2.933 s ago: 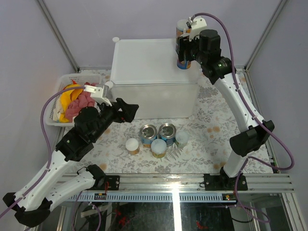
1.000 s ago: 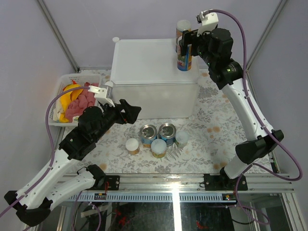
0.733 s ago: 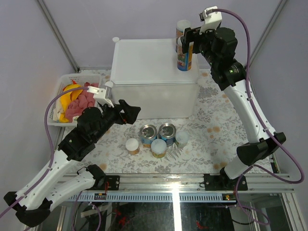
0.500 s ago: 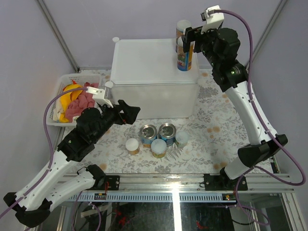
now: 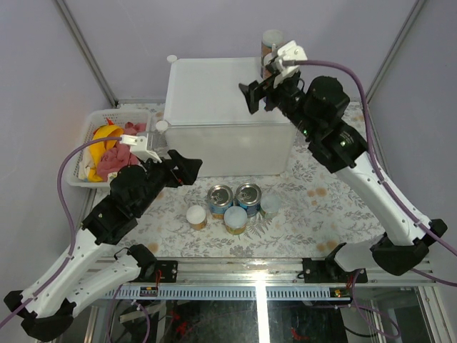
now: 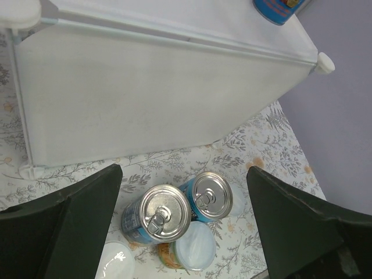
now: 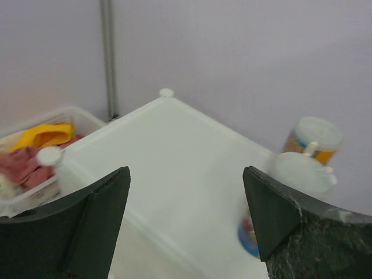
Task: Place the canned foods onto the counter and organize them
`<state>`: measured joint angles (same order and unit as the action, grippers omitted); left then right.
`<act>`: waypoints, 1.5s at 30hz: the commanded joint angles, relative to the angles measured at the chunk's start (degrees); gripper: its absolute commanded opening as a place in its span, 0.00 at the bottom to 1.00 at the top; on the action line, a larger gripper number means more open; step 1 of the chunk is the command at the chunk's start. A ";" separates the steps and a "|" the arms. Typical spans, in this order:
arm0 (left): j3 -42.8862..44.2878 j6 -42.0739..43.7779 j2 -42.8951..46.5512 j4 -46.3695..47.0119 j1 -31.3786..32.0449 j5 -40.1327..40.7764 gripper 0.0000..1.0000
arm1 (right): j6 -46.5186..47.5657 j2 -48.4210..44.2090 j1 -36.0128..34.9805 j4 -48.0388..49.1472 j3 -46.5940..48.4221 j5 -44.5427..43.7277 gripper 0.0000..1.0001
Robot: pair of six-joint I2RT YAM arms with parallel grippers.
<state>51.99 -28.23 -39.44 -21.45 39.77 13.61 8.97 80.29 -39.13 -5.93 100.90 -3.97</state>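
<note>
1. The right pincer [image 5: 258,96] is hovering released and empty over the white box [image 5: 211,86], with two tall canisters [image 7: 312,138] standing at its far right corner.
2. The left pincer [image 5: 187,168], also released, is hanging near the cluster of cans [image 5: 234,214] on the floral tabletop [image 5: 314,179].
3. Likely next: staying open and hovering in about the same place.

Lilac walls [image 5: 214,28] enclose a floral-patterned tabletop [image 5: 300,229].

your two arms: white shells, black joints

your left arm [image 5: 77,251] and right arm [image 5: 378,189] wear smooth white link covers between bulky black joint housings; a purple cable [image 5: 328,63] trails along each up to a small white camera block [image 5: 143,146] at the wrist, and your left tool [image 5: 188,168] and right tool [image 5: 255,96] each carry two broad matte-black fingers [image 6: 70,232].
</note>
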 commanded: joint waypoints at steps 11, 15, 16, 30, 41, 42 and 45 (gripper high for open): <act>-3.29 -6.25 1.96 -1.95 0.22 4.54 0.89 | -37.97 1.20 -8.90 -0.44 11.72 15.56 0.73; -3.55 -6.86 1.90 -3.51 0.22 3.49 0.89 | -50.98 3.96 -8.88 -1.49 17.04 16.23 0.72; -4.10 -6.96 1.85 -3.59 0.21 3.07 0.89 | -53.14 4.19 -8.91 -0.99 16.98 16.65 0.72; -11.09 -6.54 3.31 -0.17 0.22 0.65 0.89 | -59.97 3.62 -8.81 6.25 5.71 19.86 0.72; -15.32 -7.02 8.40 -1.26 0.24 1.25 0.89 | -59.94 2.08 -8.92 9.28 -2.39 18.50 0.73; -15.55 -7.28 8.71 -1.45 0.18 1.16 0.89 | -59.22 1.39 -8.94 9.15 -4.09 17.64 0.73; -15.16 -7.63 8.71 -2.44 0.22 0.82 0.89 | -55.12 -0.67 -9.03 7.84 -9.75 15.52 0.73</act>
<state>37.01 -35.05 -31.27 -24.21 39.77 14.20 -50.52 83.11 -47.75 0.56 96.14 14.02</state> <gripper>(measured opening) 0.884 0.725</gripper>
